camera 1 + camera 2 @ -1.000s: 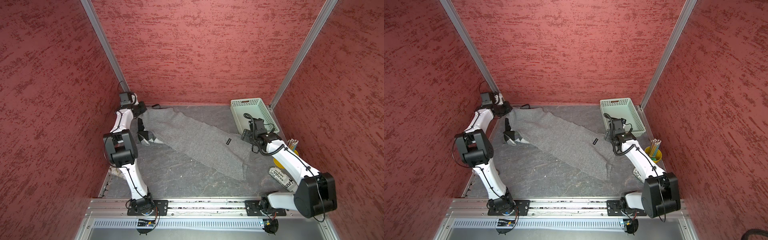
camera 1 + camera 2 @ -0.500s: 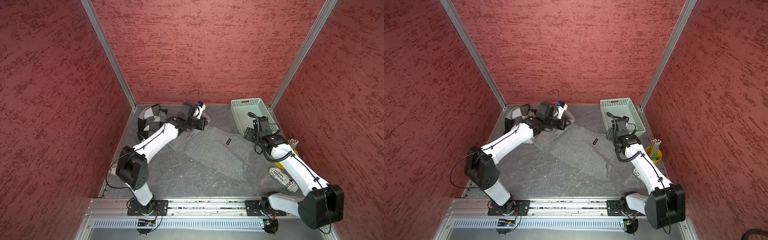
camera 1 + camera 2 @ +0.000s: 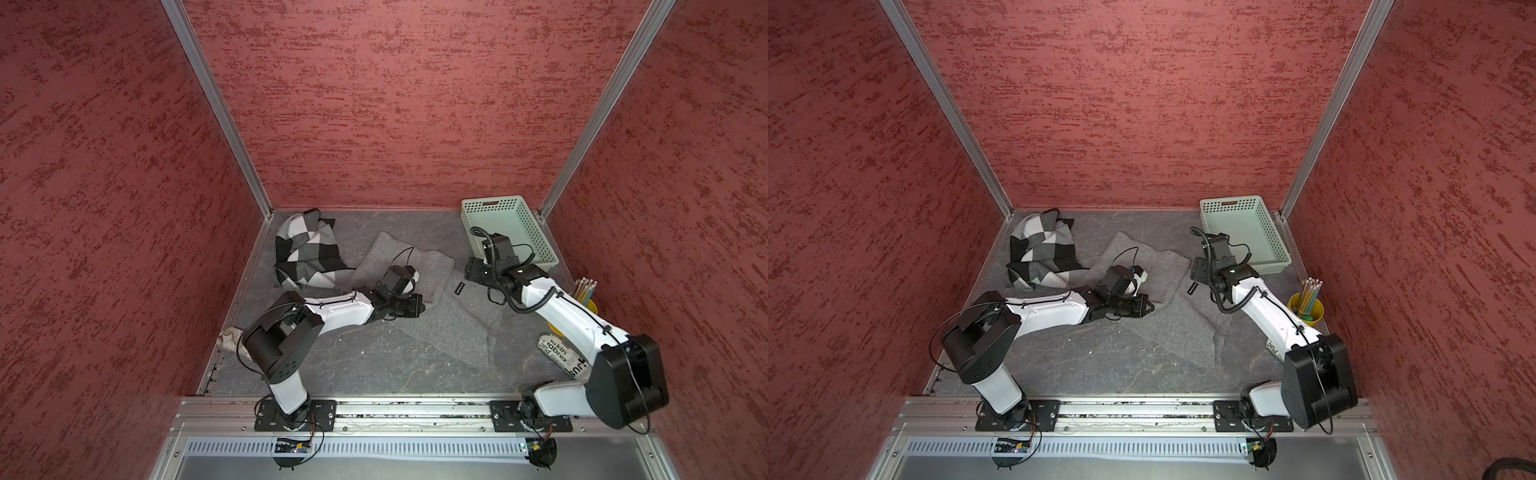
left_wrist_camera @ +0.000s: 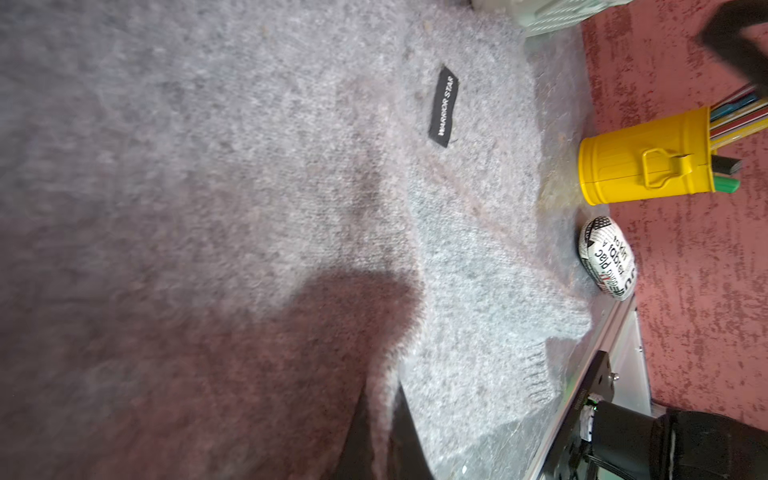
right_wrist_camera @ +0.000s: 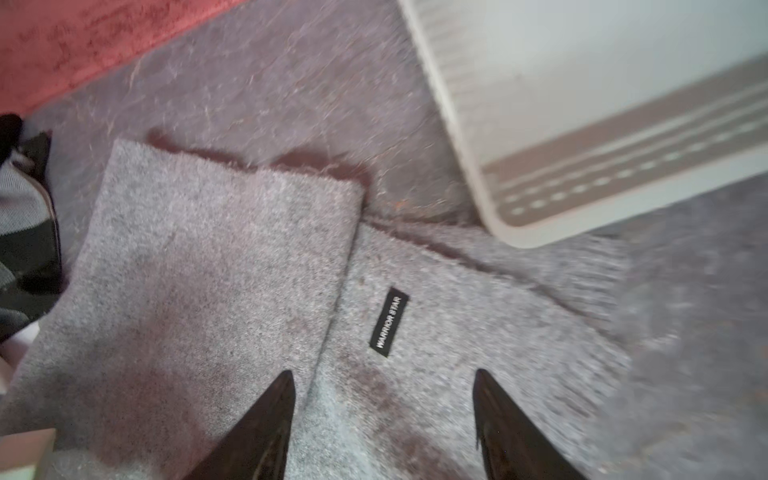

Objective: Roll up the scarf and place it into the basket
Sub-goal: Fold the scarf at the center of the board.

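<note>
Left claw is pinching the scarf at its folded edge. Right claw is hovering spread over the label end, nearer the basket.

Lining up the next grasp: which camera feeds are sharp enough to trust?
Both top views: sharp, evenly lit. Left wrist: scarf near the lens is blurred and shadowed, while its label is crisp. Right wrist: basket is smeared, but the label is legible.

Top views high, looking down; wrist views close, share scarf.
</note>
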You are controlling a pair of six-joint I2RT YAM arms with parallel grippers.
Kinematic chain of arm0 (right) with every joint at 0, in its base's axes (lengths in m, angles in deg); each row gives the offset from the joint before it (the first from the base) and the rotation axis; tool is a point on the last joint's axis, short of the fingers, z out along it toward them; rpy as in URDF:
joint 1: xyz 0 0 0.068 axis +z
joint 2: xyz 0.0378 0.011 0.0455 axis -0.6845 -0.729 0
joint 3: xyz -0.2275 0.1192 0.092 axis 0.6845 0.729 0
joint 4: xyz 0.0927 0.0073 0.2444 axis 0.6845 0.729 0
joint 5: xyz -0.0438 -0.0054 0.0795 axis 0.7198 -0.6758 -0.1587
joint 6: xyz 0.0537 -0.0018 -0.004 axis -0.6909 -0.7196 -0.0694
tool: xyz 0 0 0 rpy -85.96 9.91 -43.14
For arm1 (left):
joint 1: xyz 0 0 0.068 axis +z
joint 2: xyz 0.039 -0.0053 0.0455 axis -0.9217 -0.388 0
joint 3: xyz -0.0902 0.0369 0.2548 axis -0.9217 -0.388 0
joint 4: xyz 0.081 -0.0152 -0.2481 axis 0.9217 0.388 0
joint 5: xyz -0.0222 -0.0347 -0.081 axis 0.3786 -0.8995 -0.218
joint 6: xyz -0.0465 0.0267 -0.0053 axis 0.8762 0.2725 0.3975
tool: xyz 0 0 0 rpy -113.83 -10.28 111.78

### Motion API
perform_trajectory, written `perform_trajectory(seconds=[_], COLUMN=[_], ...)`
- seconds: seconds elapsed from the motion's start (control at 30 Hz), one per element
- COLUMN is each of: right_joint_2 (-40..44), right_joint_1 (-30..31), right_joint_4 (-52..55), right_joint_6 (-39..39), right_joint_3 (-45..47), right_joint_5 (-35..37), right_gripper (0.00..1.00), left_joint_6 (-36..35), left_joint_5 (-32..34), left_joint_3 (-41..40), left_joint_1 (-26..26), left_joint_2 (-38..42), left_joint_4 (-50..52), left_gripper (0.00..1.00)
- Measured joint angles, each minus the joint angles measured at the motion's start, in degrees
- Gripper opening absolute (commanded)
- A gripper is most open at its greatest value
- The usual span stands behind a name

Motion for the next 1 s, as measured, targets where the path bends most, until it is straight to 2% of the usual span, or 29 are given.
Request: perform_trajectory(seconds=[0.13, 0.47, 0.8, 1.0], right_joint_2=[-8.48, -25.90, -33.59, -34.77], right_joint_1=[1.68, 1.95, 0.76, 0.09], right_joint_4=[-2.84, -5.60, -5.92, -7.15], right_joint_6=[-1.29, -1.95, -1.95, -1.09], right_joint_3=[-2.25, -15.96, -18.86, -19.58], right_joint_5=[-0.59, 2.58, 2.67, 2.01], right_gripper=[0.65, 0.62, 0.61, 0.51], left_joint_6=[0.87, 1.16, 1.99, 2.03], left_joint_5=[-0.52, -0.98, -2.58, -3.28], left_joint_3=[-0.39, -0.74, -0.81, -0.81], left_joint_1=[-0.09, -0.02, 0.59, 0.94], left_joint_2=[-0.55, -0.55, -0.55, -0.63], left_joint_4=[-0.79, -1.07, -1.20, -1.46], left_gripper=[0.00, 0.00, 0.00, 0.00])
